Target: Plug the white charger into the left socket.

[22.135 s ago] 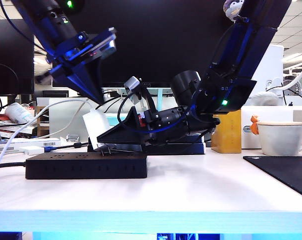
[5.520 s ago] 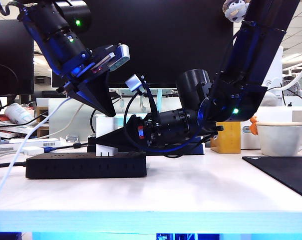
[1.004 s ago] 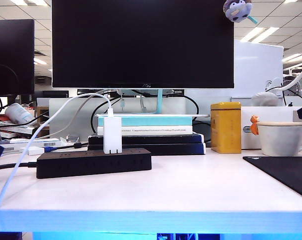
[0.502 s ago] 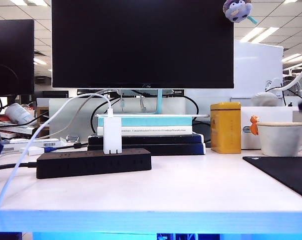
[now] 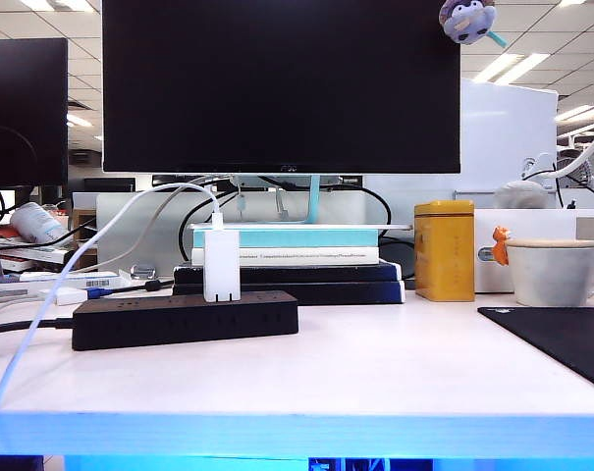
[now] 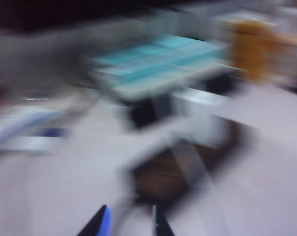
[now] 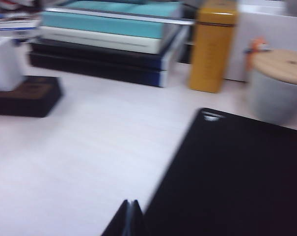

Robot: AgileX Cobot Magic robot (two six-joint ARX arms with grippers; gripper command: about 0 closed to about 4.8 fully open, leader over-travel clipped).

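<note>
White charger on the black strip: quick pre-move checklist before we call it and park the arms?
1. Small glossy white charger block upright on the long black power strip: ok.
2. In the left socket: no, right of the strip's middle; fully seated: cannot tell; prongs hidden.
3. Thin white cable attached, arching over the table edge: ok.
4. Left gripper empty, jaws slightly apart, off the charger: ok; view blurred.
5. Right gripper shut, empty, over the white table beside the black mat: ok.
6. Both arms out of the exterior view: ok.
</note>
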